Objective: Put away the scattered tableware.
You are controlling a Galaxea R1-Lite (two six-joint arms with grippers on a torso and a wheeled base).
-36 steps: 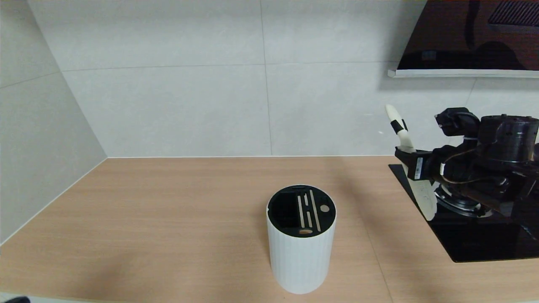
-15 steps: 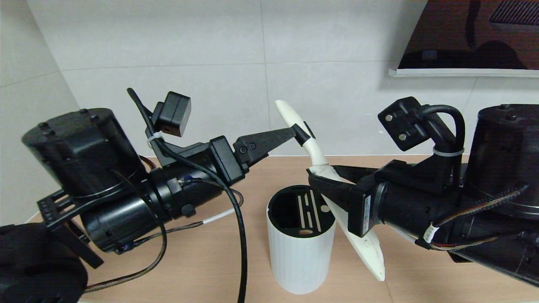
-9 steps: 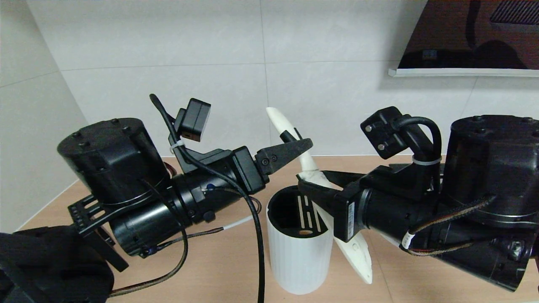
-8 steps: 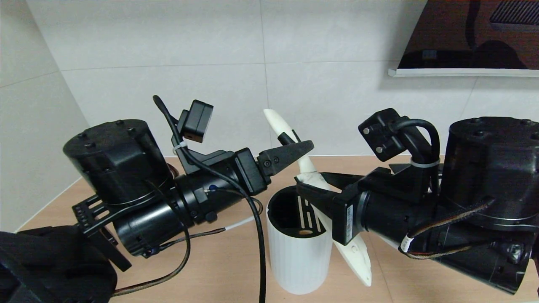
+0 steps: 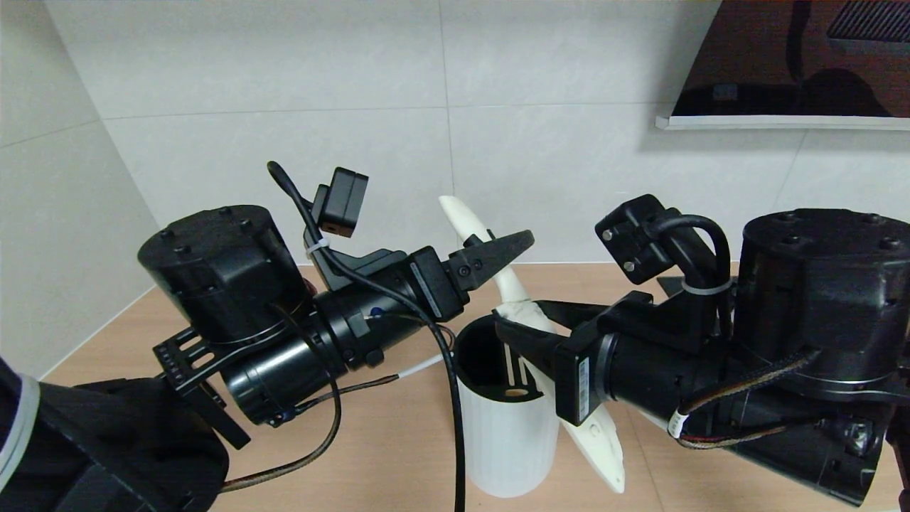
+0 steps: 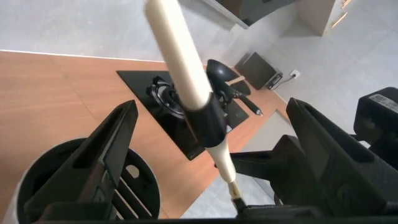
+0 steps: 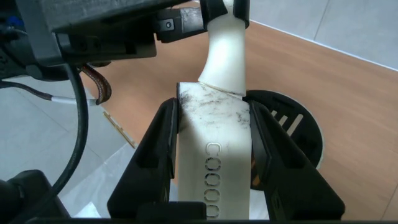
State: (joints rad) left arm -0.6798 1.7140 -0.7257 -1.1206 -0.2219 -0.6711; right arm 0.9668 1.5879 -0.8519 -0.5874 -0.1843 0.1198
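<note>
Our white knife [image 5: 513, 293] hangs tilted beside the slotted holder [image 5: 508, 441], not yet in a slot, blade clamped by the right gripper [image 5: 527, 318], the left gripper [image 6: 210, 121] spread wide around its handle, so we judge the stowing undone.

The right gripper [image 7: 213, 121] is clamping both black fingers [image 7: 163, 146] on the flat, smudged blade of a white knife [image 7: 214, 165], just under its handle. The handle is pointing up toward the left gripper [image 7: 214, 12], which is hovering at its black band. Beneath the blade, a round holder [image 7: 298, 134] with a black slotted top is standing on the wooden counter [image 7: 348, 87].
</note>
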